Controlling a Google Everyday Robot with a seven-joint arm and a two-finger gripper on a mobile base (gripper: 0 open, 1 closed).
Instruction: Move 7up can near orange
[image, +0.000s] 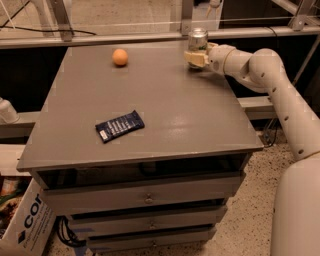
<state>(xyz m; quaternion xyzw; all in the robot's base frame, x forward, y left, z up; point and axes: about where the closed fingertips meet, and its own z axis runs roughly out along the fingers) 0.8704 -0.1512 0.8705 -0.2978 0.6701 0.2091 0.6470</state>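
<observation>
The 7up can (198, 39) is held upright just above the far right of the grey table top (170, 105), near its back edge. My gripper (195, 58) reaches in from the right and sits at the lower part of the can, its base showing below the fingers. The orange (119, 57) lies at the far left-centre of the table, well to the left of the can and apart from it.
A flat dark-blue snack wrapper (119, 126) lies on the front left of the table. Drawers (145, 197) sit under the top. A metal rail (125, 37) runs behind the table. A cardboard box (25, 220) stands on the floor at the lower left.
</observation>
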